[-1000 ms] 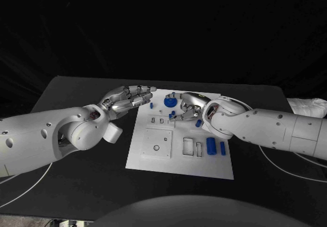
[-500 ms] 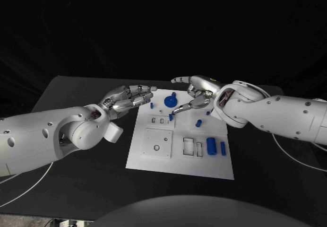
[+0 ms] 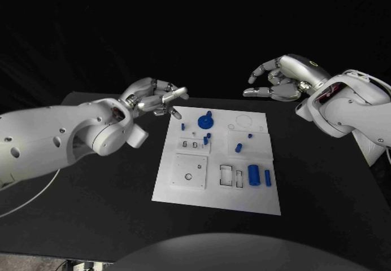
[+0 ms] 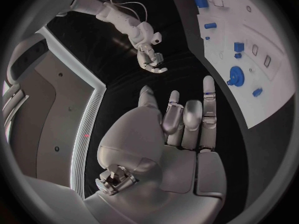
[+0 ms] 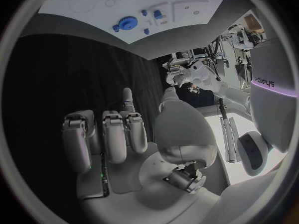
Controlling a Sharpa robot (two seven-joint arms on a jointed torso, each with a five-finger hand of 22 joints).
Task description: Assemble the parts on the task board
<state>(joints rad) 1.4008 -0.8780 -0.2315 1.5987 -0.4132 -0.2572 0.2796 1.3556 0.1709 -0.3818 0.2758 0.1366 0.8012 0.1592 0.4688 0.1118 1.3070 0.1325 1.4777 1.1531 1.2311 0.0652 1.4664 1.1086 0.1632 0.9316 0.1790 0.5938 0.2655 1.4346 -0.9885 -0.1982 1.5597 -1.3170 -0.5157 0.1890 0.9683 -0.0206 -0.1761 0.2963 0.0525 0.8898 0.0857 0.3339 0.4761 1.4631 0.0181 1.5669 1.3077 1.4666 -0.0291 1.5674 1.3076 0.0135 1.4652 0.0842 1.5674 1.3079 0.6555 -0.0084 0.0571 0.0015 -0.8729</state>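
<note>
Below us, we see the task board (image 3: 217,195), a white rectangular plate lying flat in the middle of the black table (image 3: 98,209), with shallow rectangular recesses and a round outline cut into its face. Small blue parts sit on it: a gear (image 3: 204,121) with a peg at its rim near the far edge, a few short pegs just beside it, a stubby cylinder (image 3: 253,173) and a thin bar (image 3: 266,177) side by side near the right edge.

From the head view we see both arms raised over the far end of the board, while the board's whole layout lies plain. In the left wrist view we find the left hand's palm from behind, one finger stretched out and the others partly folded, with the gear (image 4: 235,76) and the far half of the board (image 4: 274,104) beyond the fingertips; the right hand (image 4: 151,59) hangs in the dark behind. In the right wrist view we see the fingers of the right hand curled inward, nothing between them.

The left hand (image 3: 153,97) hovers just beyond the board's far left corner, holding nothing, fingers loosely bent. The right hand (image 3: 282,78) hangs well apart from the board, above and beyond its far right corner, curled in and holding nothing.
</note>
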